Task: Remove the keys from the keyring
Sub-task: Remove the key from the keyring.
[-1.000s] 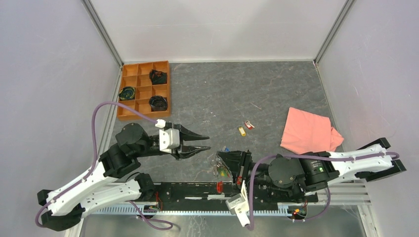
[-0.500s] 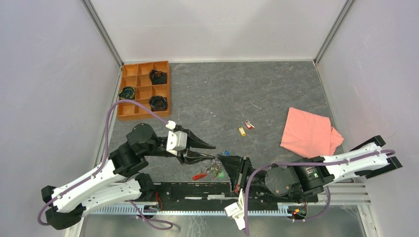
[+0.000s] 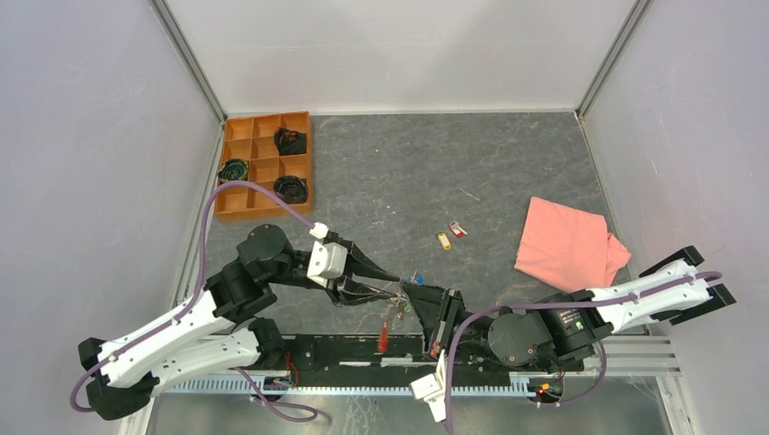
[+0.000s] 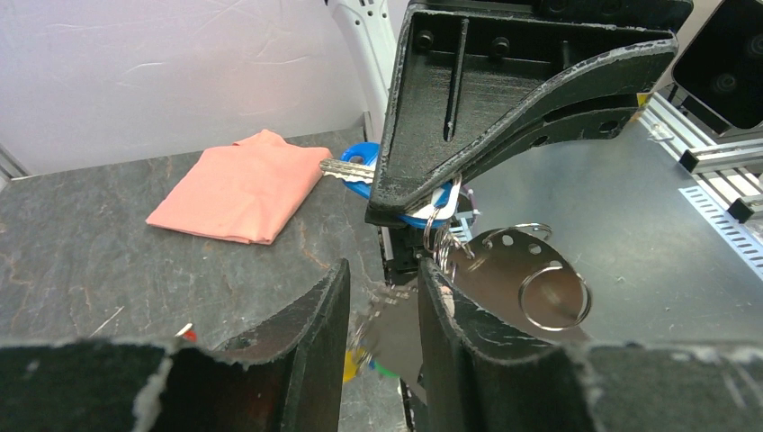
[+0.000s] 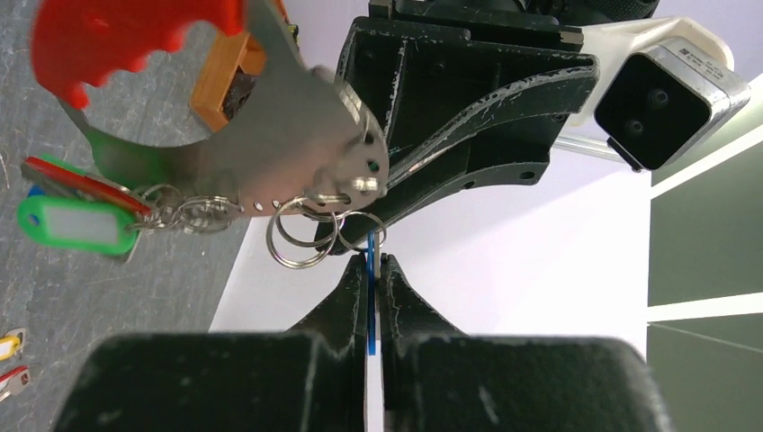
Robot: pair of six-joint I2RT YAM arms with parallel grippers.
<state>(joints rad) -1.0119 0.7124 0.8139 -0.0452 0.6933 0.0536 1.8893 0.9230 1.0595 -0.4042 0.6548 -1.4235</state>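
The right gripper (image 3: 413, 288) is closed tight on the head of the blue key (image 4: 360, 153), whose blade projects sideways. The left gripper (image 3: 394, 285) is partly open and empty near the flat perforated metal plate of the keyring (image 4: 513, 261). Both sets of tips meet well left of the pink cloth (image 3: 562, 240), on its near side. Split rings (image 5: 301, 238) and the green key (image 5: 67, 225) hang from the plate. The red strap (image 3: 384, 333) dangles below. A yellow key (image 3: 443, 240) and a red key (image 3: 458, 230) lie loose, side by side, near the cloth's left edge.
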